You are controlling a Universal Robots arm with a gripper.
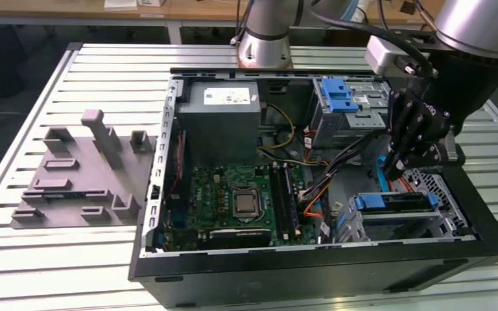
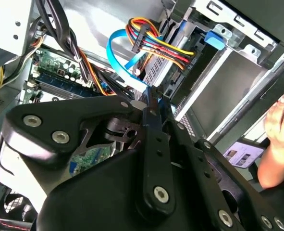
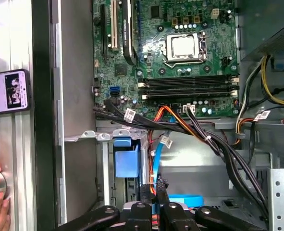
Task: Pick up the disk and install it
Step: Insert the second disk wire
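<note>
Gripper [image 1: 393,170] fingers closed on the blue cable – hanging inside the open PC case [image 1: 318,262], just above the disk [image 1: 398,202] seated in the drive bay beside the motherboard [image 1: 236,201].

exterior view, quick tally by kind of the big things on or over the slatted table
open computer case: 1
grey plastic stand: 1
robot arm: 1
total: 3
</note>
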